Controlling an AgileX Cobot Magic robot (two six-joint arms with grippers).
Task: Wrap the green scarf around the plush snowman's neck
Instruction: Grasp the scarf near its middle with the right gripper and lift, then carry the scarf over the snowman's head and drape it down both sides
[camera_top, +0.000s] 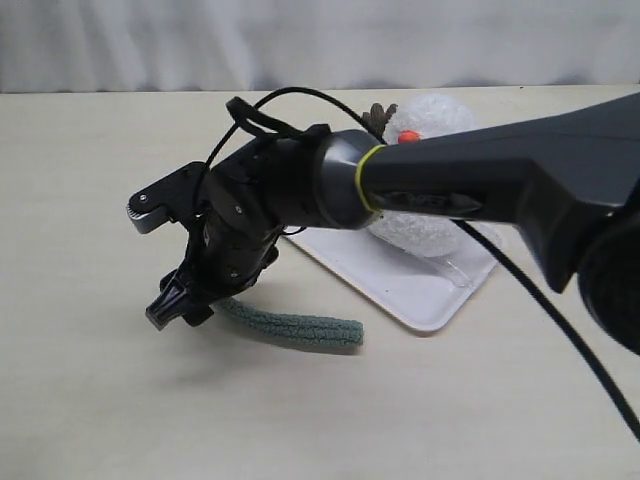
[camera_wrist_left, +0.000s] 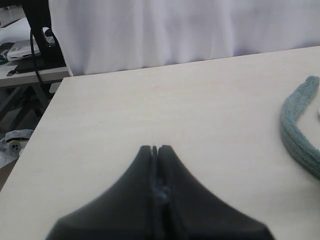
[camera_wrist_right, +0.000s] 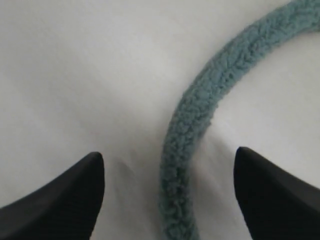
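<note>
Hovering wide open, the right gripper (camera_wrist_right: 167, 152) straddles the green scarf (camera_wrist_right: 200, 115), which lies flat on the table (camera_top: 100, 380) beside the plush snowman (camera_top: 430, 115) on its tray (camera_top: 420, 300). I'd drop straight down and pinch it centred. The left gripper (camera_wrist_left: 156, 148) is clenched on nothing.

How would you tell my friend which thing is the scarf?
Find the pale table and the white tray with the plush snowman on it. Beside the tray, on the bare tabletop, lies the green scarf: the only green thing, long, fuzzy and floppy.
</note>
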